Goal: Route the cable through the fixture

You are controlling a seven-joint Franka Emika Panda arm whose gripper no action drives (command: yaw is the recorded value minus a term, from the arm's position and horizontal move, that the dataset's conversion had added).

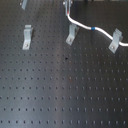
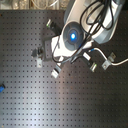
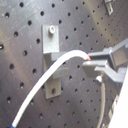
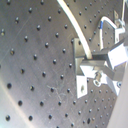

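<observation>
Three grey metal clips stood upright in a row on the board (image 1: 55,85) in the first exterior view: one at the first exterior view's left (image 1: 27,36), one in the middle (image 1: 71,34) and one at the first exterior view's right (image 1: 115,40). One white cable (image 1: 82,25) was present, carrying one blue band (image 1: 94,28). One gripper (image 1: 68,6) was in view at the top edge of that view.

The cable ran down from the gripper, passed just beside the top of the middle clip, and continued across to the right clip, where it touched the notched top before leaving the frame. The blue band lay between the middle clip and the right clip. The left clip stood well apart from the cable.

The board was a flat black plate with a regular grid of small holes. In the second exterior view the robot arm (image 2: 75,35) covered the upper middle of the board.

In the first wrist view the fingers (image 3: 102,70) were closed on the cable, which curved across a clip (image 3: 51,42) bolted to the board.
</observation>
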